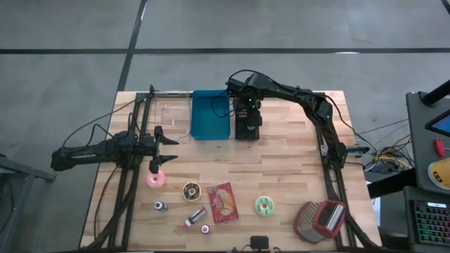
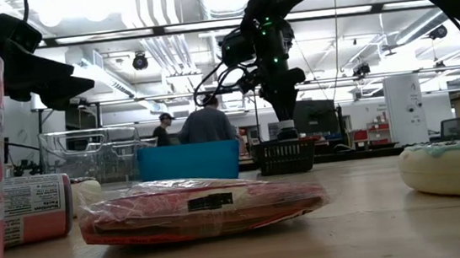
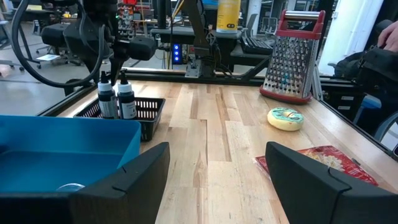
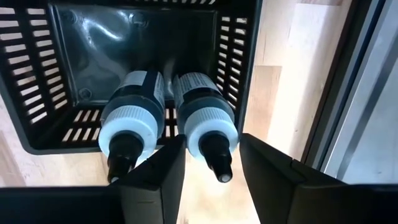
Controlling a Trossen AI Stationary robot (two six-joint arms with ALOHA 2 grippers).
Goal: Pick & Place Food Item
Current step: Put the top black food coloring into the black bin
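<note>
Your right hand [image 4: 211,171] hangs over the black basket [image 1: 247,128] with its fingers parted around the cap of one of two small bottles [image 4: 205,121] standing there. They look light, stiff and slick, so take one at its ribbed collar. Your left hand [image 1: 156,146] waits spread beside the blue bin [image 1: 209,116] on the desk [image 1: 281,176].

A black slotted basket [image 4: 134,68] holds two bottles [image 4: 208,118] with white ribbed caps and black nozzles, beside a blue bin [image 1: 209,114] near the pale wood table's [image 1: 281,169] far edge. Nearer the front edge lie a pink donut [image 1: 154,179], a green-iced donut [image 1: 264,205] and a red packet [image 1: 223,202].
</note>
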